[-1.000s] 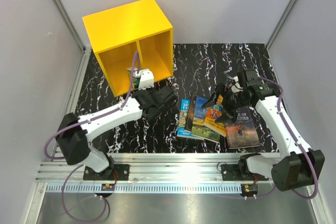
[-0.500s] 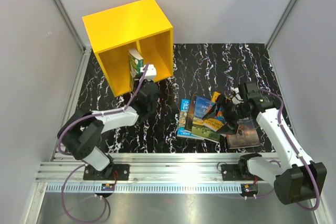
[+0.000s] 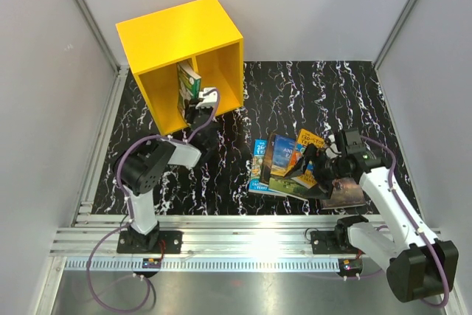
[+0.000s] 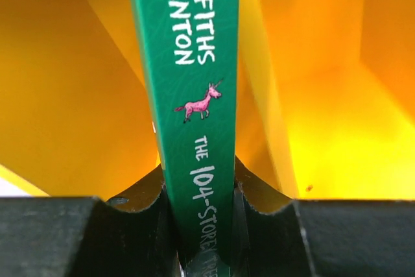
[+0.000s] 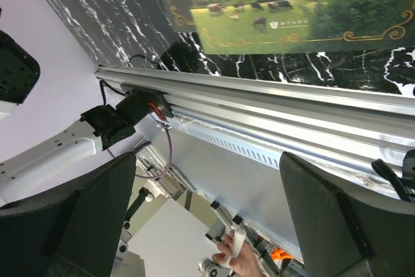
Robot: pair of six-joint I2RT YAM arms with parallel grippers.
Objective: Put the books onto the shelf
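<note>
— What has your left hand got?

— My left hand (image 4: 202,218) is clamped on a green book (image 4: 191,95), with a finger (image 4: 142,225) pressed to each cover. The spine faces my wrist camera and has a small pink unicorn on it.

— And where is that book?

— Upright at the mouth of the shelf (image 3: 177,31), in the left compartment, just beside the divider (image 4: 262,89). The divider stands to the book's right, and yellow wall fills the rest of my wrist view. Whether the book's lower edge touches the shelf floor, I cannot tell.

— Your right hand?

— My right hand (image 5: 214,218) is spread wide with nothing between the fingers. From above it is low over the books (image 3: 284,160) that lie overlapped on the table (image 3: 310,86), well apart from the shelf. Whether it touches one, I cannot tell.

— Which books are those?

— A blue book (image 3: 257,164) at the left, a landscape book (image 3: 279,171) next to it, an orange book (image 3: 306,145) by my hand, and a dark book (image 3: 343,191) partly under my right arm. My right wrist camera catches the landscape book's grazing cows, the marbled black table beneath it, and the metal rail (image 5: 272,105) at the table's near edge.
</note>
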